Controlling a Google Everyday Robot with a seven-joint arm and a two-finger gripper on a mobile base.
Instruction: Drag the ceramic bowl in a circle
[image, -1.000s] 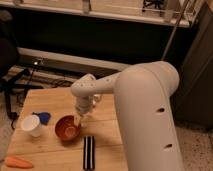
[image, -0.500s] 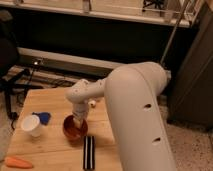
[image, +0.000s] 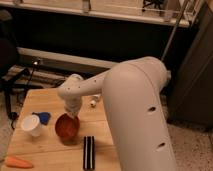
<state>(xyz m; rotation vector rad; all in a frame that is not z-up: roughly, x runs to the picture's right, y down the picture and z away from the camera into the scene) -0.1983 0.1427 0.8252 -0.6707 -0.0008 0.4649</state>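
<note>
The ceramic bowl (image: 67, 128), small, glossy and orange-red, sits on the wooden table (image: 47, 150) left of centre. My gripper (image: 74, 115) comes down from the big white arm onto the bowl's far right rim, shut on that rim. The fingertips are partly hidden by the wrist and the bowl's edge. The arm's white body fills the right half of the view.
A white cup (image: 31, 125) stands just left of the bowl, with a blue object (image: 44, 117) behind it. An orange carrot (image: 17, 161) lies at the front left edge. A black bar (image: 89, 151) lies right in front of the bowl, and a small white item (image: 93, 102) sits further back.
The gripper moved sideways to the bowl's rim and closed there. The bowl has shifted a little left; the cup and other things stay about where they were.
</note>
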